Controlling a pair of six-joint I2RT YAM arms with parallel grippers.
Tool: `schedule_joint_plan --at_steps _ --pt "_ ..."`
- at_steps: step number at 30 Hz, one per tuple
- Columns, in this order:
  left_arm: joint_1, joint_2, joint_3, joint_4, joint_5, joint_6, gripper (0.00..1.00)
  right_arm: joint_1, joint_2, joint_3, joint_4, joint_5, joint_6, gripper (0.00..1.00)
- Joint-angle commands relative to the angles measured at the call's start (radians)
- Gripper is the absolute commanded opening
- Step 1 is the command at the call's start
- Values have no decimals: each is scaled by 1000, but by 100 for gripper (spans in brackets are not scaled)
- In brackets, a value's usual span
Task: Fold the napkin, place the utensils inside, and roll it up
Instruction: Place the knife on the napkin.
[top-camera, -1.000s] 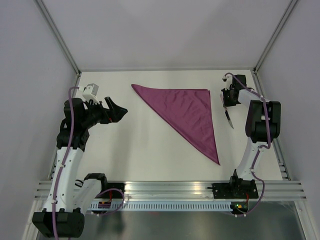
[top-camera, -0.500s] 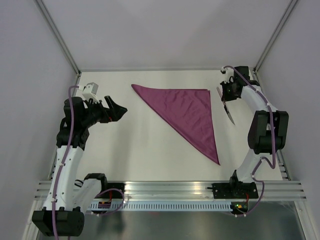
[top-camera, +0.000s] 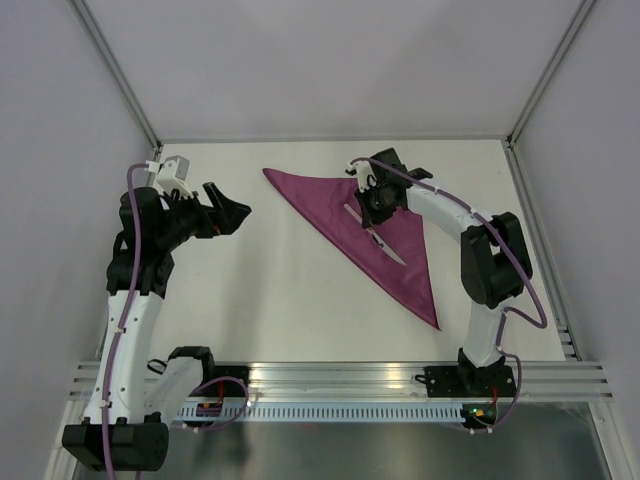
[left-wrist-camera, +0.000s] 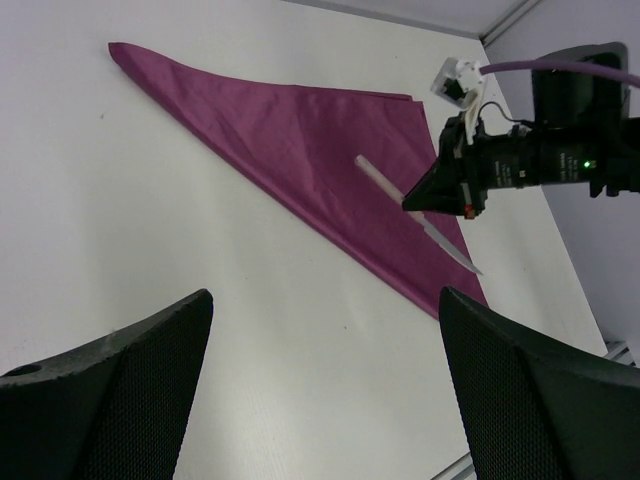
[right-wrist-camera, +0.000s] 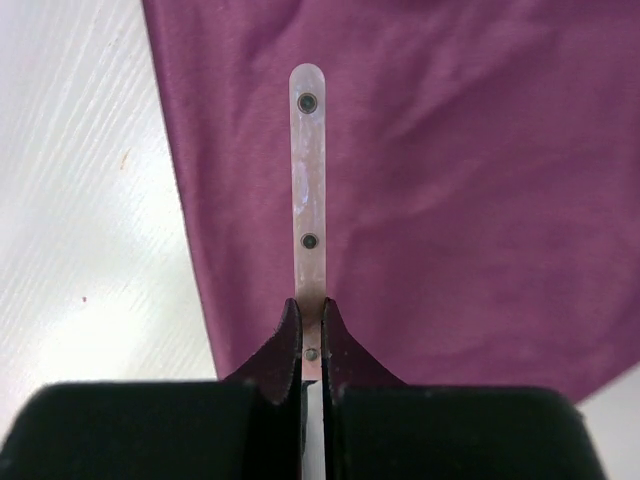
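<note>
The plum napkin (top-camera: 375, 232) lies folded into a triangle on the white table, its long edge running from far left to near right. My right gripper (top-camera: 376, 213) hovers over the napkin's middle, shut on a slim silvery knife (top-camera: 385, 243). The knife's riveted handle (right-wrist-camera: 308, 190) sticks out past the fingertips above the cloth (right-wrist-camera: 470, 200); its blade (left-wrist-camera: 450, 250) points toward the near right corner. My left gripper (top-camera: 235, 215) stands open over bare table left of the napkin (left-wrist-camera: 290, 140), its fingers (left-wrist-camera: 110, 400) wide apart with nothing between them.
Metal frame posts and grey walls enclose the table. An aluminium rail (top-camera: 340, 378) with both arm bases runs along the near edge. The right arm reaches from the near right across the napkin's right part.
My right gripper has carried the knife from the table's far right edge leftward to above the napkin's middle. The left arm shifted only slightly.
</note>
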Motion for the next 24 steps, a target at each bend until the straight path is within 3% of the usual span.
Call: schedule_joint_plan --at_steps 1,11,24 --pt "5 8 44 -11 -24 -44 96 55 51 51 11 40 76 0" --pt "5 22 34 -13 -30 -36 96 144 121 45 170 59 122 0" --pt "5 40 20 -10 -37 -16 96 172 239 126 232 55 134 0"
